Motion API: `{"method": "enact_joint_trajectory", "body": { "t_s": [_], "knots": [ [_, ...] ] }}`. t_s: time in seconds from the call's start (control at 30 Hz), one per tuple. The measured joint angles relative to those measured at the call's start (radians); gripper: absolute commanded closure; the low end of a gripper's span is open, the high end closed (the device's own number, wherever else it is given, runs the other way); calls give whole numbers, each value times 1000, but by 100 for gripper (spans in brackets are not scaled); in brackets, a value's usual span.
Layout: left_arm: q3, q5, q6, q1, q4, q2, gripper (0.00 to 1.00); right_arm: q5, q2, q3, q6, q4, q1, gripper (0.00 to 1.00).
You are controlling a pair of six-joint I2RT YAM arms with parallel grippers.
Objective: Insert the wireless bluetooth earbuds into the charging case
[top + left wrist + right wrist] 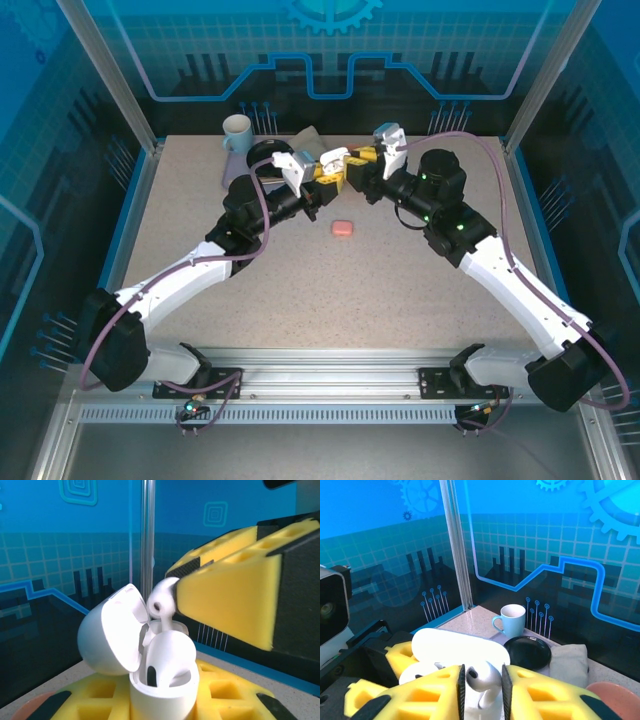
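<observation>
Left gripper (162,705): its yellow foam fingers (227,695) are clenched on the base of the white charging case (165,697). It holds the case upright above the tabletop (300,280), close to the middle of the far edge.
Charging case lid (107,632): swung open and tipped back to one side (its pale inside faces the left wrist camera).
Inside the case: one seated white earbud (169,655) fills the near socket, with its rounded head standing above the rim.
Right gripper (480,690): its yellow fingers (427,695) are opening around the second white earbud (479,677).
Second white earbud: held by its rounded head directly over the open case. Its stem points down toward the far socket, and I cannot tell whether it touches the case.
Both grippers: they meet tip to tip in the top view.
Salmon-pink case (343,229): closed, lying alone on the tabletop toward the middle, nearer the arm bases than the grippers and apart from both.
Mug (237,131): pale blue and upright near the far-left corner.
Black plate (527,652): beside the mug, by the far edge.
Grey cloth (570,661): folded, just beside the plate.
</observation>
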Motion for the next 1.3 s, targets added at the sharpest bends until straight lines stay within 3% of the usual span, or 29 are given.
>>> {"method": "enact_joint_trajectory", "body": {
  "t_s": [0.4, 0.57, 0.7, 0.93, 1.3],
  "knots": [
    [2, 0, 0, 0, 8, 2, 100, 3, -10, 0, 11, -19, -1, 59],
    [2, 0, 0, 0, 11, 10, 100, 3, -64, 7, 69, -44, -51, 53],
    [-3, 0, 4, 0, 11, 17, 100, 11, -46, 112, 129, -148, -95, 48],
    [-31, 36, 67, 0, -22, 21, 100, -16, 199, 436, 209, -436, -109, 46],
    [-79, 94, 140, 0, -97, 23, 100, -32, 568, 756, 252, -852, -111, 49]
  ]
}}
